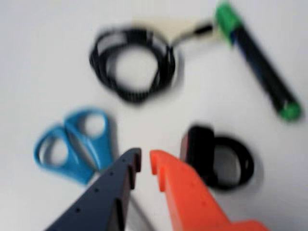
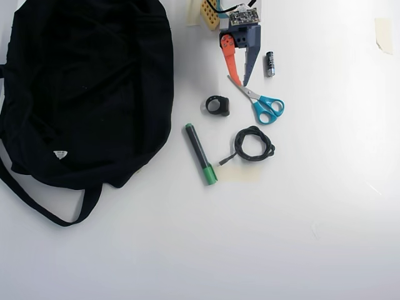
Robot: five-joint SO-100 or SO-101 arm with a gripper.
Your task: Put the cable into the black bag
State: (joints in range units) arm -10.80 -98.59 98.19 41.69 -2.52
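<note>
The cable (image 1: 103,70) is a small black coil lying flat on the white table, its plug end pointing at the marker; in the overhead view the cable (image 2: 238,145) lies right of centre. The black bag (image 2: 87,81) fills the upper left there, with a white label and a strap (image 2: 37,200) trailing below; the wrist view does not show it. My gripper (image 1: 145,161) hangs short of the coil, narrowly open, with nothing between its dark blue and orange fingers. From overhead, the gripper (image 2: 241,81) points down over the scissors' blades.
Blue-handled scissors (image 1: 72,142) (image 2: 259,104) lie just beside the fingertips. A chunky black ring (image 1: 199,149) (image 2: 223,106) sits by the orange finger. A green-tipped black marker (image 1: 262,67) (image 2: 200,153) lies between cable and bag. A battery (image 2: 270,64) rests near the arm.
</note>
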